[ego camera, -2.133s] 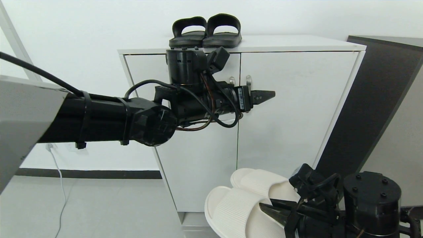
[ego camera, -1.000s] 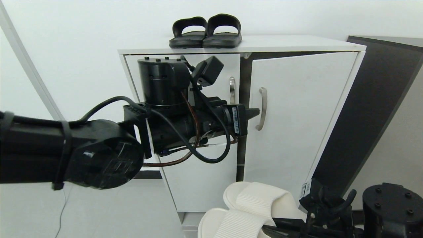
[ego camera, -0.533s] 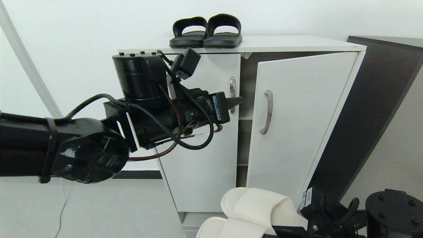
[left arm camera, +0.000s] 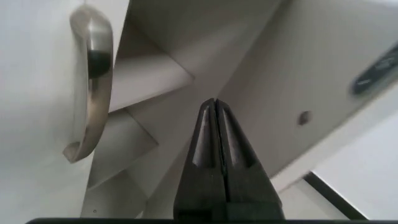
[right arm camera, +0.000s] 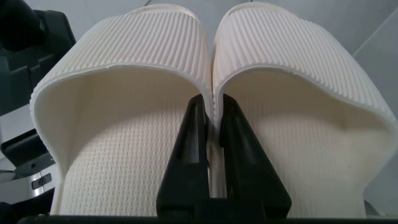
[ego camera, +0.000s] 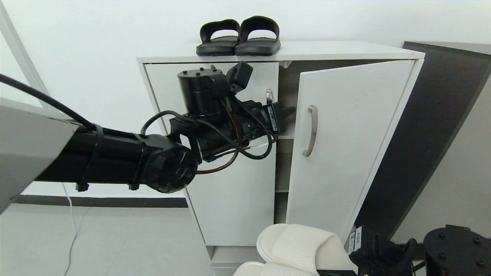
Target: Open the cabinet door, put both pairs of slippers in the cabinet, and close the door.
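We see the white slippers [ego camera: 299,245] cut off at the near edge, their long axis running left to right and toes toward the left. The right gripper [right arm camera: 212,118] pinches their adjoining sidewalls. The left gripper [left arm camera: 216,121], pressed together, sits in the gap beside the ajar right door [ego camera: 353,134], possibly touching its edge.

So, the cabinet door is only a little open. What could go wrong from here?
1. The right door stands only partly open; the white slippers may hit its edge going in.
2. The right gripper pinches just the two inner walls, so one slipper could slip out.
3. The left gripper, shut, sits at the gap and might block the way.
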`<state>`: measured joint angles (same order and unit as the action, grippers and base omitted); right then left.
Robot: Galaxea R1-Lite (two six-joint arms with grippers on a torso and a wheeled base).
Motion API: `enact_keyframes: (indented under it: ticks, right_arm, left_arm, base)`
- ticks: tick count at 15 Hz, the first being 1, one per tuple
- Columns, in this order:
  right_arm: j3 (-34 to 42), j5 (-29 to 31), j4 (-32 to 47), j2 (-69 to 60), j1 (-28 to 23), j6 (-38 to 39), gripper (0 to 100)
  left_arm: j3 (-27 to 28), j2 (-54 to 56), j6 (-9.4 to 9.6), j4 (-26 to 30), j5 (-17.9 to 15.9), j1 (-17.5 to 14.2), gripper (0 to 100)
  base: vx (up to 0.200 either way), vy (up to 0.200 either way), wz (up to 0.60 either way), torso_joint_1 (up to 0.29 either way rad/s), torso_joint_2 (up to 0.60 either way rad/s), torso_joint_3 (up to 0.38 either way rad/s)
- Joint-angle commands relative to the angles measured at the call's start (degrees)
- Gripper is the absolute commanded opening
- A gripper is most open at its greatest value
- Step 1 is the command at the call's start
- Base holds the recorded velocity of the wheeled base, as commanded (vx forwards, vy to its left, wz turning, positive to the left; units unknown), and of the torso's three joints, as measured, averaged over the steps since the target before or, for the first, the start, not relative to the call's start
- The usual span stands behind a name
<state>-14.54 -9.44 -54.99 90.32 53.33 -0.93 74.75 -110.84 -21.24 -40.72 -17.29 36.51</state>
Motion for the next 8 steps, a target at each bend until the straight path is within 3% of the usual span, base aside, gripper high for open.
enact_keyframes:
  ticks: [1,5,8]
  right_arm:
    - [0.04,-0.06,-0.03,0.30,0.10,-0.04,0]
    - [0.13,-0.06,0.06,0.30,0.46,-0.04,0]
    - [0.74,-0.50,-0.03,0.21,1.60,-0.04,0]
  left_arm:
    - [0.66,-2.19,-0.03,0.02,0.06,0.05,0]
    - [0.48,-2.45,-0.21,-0.24,0.59,0.40,0]
    - [-2.24,-1.66,-0.30,-2.70,1.82,3.74,0]
  base:
    - [-0.200,0.000,0.00,0.007,0.01,0.002]
    - [-0.200,0.000,0.00,0.004,0.00,0.004]
    - [-0.200,0.000,0.00,-0.006,0.00,0.002]
